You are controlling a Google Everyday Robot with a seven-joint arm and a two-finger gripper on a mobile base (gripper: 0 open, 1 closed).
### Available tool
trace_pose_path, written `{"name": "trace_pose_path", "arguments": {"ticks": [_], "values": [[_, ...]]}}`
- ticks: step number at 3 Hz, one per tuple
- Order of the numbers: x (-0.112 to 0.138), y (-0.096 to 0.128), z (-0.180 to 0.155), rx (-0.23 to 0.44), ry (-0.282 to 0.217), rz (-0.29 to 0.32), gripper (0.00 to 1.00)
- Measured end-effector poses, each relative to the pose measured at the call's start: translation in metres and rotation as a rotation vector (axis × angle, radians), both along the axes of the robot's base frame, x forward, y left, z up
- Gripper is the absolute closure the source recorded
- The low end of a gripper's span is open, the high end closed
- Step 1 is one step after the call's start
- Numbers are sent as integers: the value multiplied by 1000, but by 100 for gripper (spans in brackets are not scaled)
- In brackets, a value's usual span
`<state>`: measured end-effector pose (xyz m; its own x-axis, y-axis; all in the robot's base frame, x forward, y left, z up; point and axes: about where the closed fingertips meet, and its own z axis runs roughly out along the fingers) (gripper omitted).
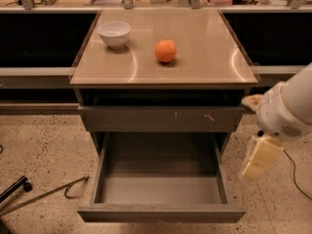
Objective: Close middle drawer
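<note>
Middle drawer [161, 189] sits pulled out toward 6 o'clock beneath the scratched upper drawer front [161, 119], with its plain front running 9 to 3 low in my view. My end effector [254, 165] hangs at its 3 o'clock, off the cabinet, and it is open. The glossy tan table [204, 57] carries a white bowl [114, 34] and an orange [165, 50] above speckled floor [44, 145].
</note>
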<state>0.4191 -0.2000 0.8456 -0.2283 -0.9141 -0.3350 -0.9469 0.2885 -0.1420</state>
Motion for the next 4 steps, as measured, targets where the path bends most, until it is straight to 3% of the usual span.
{"name": "trace_pose_path", "arguments": {"ticks": [1,2,3,4], "values": [[-16,2,-83,17,45,9,0],[-41,1,-145,38,109,29,0],[-44,1,-151,35,110,28,0],[-63,12,-212,33,179,62,0]]}}
